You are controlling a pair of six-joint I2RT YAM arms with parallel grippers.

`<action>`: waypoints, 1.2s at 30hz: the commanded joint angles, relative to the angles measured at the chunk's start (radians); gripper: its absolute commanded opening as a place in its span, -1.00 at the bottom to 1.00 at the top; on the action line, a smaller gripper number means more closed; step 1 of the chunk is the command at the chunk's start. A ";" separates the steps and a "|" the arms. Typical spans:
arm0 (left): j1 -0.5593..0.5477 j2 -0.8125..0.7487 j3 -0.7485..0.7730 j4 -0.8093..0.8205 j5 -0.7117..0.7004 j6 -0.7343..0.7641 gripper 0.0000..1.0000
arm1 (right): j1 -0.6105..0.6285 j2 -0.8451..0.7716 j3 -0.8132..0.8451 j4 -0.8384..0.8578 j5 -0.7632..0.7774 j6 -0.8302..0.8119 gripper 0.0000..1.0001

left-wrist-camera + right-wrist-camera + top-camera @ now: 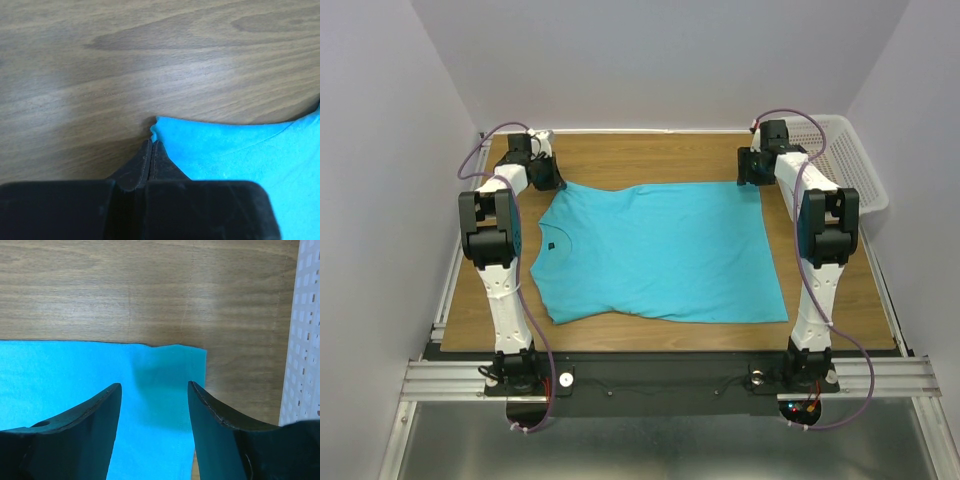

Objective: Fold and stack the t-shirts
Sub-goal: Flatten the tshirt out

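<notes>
Turquoise cloth, soft and thin, makes up the one t-shirt point(660, 250) you have to work with. It lies flat and spread out in the middle of the counter point(650, 160), which is smooth brown wood with wavy grain lines. The round neck points to your left and the straight bottom edge points to your right. You can count two short sleeves. It has no picture on it, only a tiny dark tag inside the neck.

You have two hands, both at the far side of the shirt. Your left hand point(151, 142) is at the far left corner of the shirt, low over the wood. Its two black fingers are pressed tight together. The cloth edge makes a little pucker right at the tips, but you cannot tell if any cloth is caught between them.

Your right hand point(154, 385) is over the far right corner of the shirt. Its two fingers stand well apart, flat blue cloth shows in the gap, and they hold nothing.

One white plastic basket point(855, 160) full of small holes sits at the far right, near that hand.
</notes>
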 commanded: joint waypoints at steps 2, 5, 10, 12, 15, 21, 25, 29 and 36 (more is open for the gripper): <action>-0.002 -0.068 -0.017 0.093 0.073 0.089 -1.00 | 0.002 0.007 0.063 0.034 0.001 -0.052 0.24; -0.002 -0.119 -0.062 0.149 0.079 0.119 -1.00 | 0.000 0.016 0.077 0.034 -0.011 -0.084 0.27; -0.002 -0.157 -0.112 0.222 0.079 0.152 -1.00 | 0.000 0.030 0.099 0.033 -0.005 -0.098 0.33; 0.000 -0.170 -0.132 0.241 0.076 0.170 -1.00 | 0.000 0.034 0.109 0.033 -0.001 -0.106 0.34; 0.004 -0.200 -0.177 0.275 0.063 0.187 -1.00 | 0.000 0.034 0.114 0.031 -0.002 -0.129 0.35; 0.015 -0.252 -0.263 0.334 0.044 0.184 -1.00 | 0.002 0.051 0.120 0.031 0.016 -0.161 0.38; 0.032 -0.263 -0.296 0.345 0.035 0.178 -1.00 | 0.000 0.079 0.136 0.031 0.042 -0.160 0.37; 0.050 -0.272 -0.327 0.371 0.032 0.162 -1.00 | 0.000 0.106 0.152 0.031 0.059 -0.158 0.35; 0.075 -0.277 -0.347 0.384 0.030 0.150 -1.00 | 0.000 0.125 0.172 0.033 0.081 -0.152 0.32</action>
